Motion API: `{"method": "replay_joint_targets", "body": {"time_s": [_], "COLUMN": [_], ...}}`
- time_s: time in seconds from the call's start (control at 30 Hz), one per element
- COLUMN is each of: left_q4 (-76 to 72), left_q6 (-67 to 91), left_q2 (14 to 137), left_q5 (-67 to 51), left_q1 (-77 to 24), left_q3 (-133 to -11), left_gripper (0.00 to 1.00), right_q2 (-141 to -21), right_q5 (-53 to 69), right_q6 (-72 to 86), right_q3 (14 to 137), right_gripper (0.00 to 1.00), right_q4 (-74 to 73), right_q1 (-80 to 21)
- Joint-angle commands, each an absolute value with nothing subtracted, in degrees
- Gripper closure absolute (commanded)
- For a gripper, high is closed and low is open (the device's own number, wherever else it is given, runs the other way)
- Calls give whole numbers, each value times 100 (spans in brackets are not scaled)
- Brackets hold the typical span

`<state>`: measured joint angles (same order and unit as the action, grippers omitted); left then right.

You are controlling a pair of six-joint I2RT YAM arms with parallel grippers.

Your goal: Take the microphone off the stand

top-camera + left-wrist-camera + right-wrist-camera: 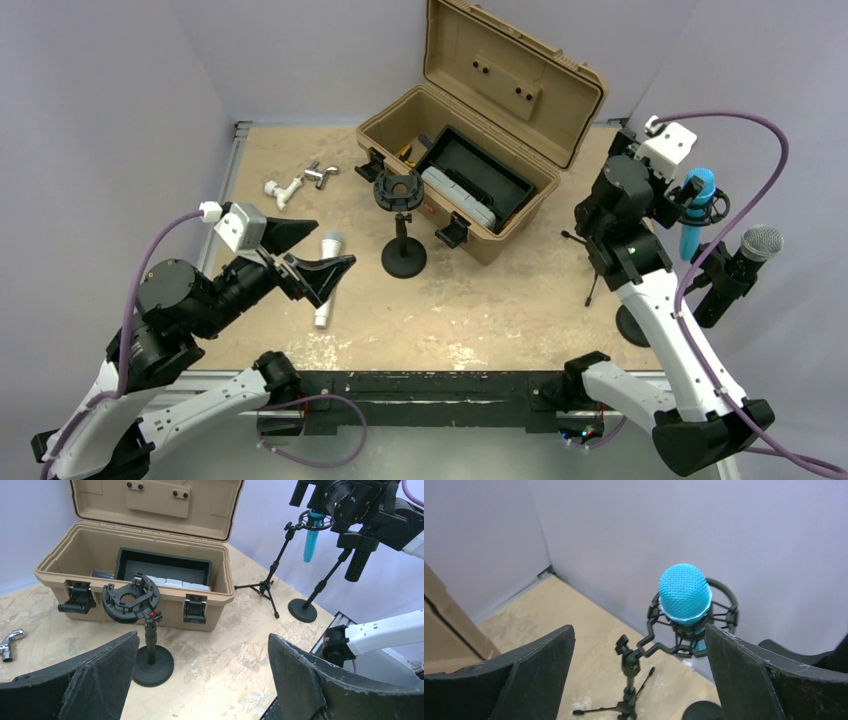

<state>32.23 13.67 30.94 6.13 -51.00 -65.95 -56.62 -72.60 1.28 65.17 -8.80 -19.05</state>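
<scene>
The step in hand looks like the approach, with no grasp made. The right pincer (636, 630) is released, its two dark padded fingers spread wide, and in the right wrist view the bright blue mesh-headed microphone (685, 592) shows in the gap between them, nearer the right-hand finger and touching neither. The microphone sits upright in the black elastic cradle ring (730, 599) at the top of the slim black tripod stand (628, 682), which is at the right edge of the sandy wooden tabletop (480, 300), close to the wall. Next, I judge, the right arm has to close in until the fingers bracket the blue body just under the head, clench, and then draw it up out of the ring along its own axis. A sideways pull would likely tip the light tripod. The left pincer (333, 245) is released too, hanging over the left of the tabletop well apart from the stand (it might be needed to steady the tripod). A black microphone with a silver mesh head (745, 262) on a separate stand is just beside the blue one and should be avoided.
</scene>
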Motion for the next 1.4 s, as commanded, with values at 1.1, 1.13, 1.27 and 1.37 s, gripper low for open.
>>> {"method": "replay_joint_targets", "body": {"time_s": [1.1,1.13,1.27,1.37], "left_q4": [2641,2637,2625,2618], "left_q6": [1468,1460,1464,1452], "left_q2": [3648,3643,3638,3607], "left_q5": [80,68,26,26], "left_q1": [-5079,-5072,-5073,-5074], "left_q3": [-6181,-6179,-6155,-6157], "left_gripper": [4,4,4,4], "right_q2": [-6495,-6480,-6418,-6436], "right_q5": [-6082,-6032,-5999,-5907], "right_q6": [-2267,-2260,-2349,-2290], "right_q3": [6045,5987,5829,5811], "right_gripper": [1,1,2,5], "right_q4": [1643,1633,1750,1687], "right_q1": [281,302,362,387]}}
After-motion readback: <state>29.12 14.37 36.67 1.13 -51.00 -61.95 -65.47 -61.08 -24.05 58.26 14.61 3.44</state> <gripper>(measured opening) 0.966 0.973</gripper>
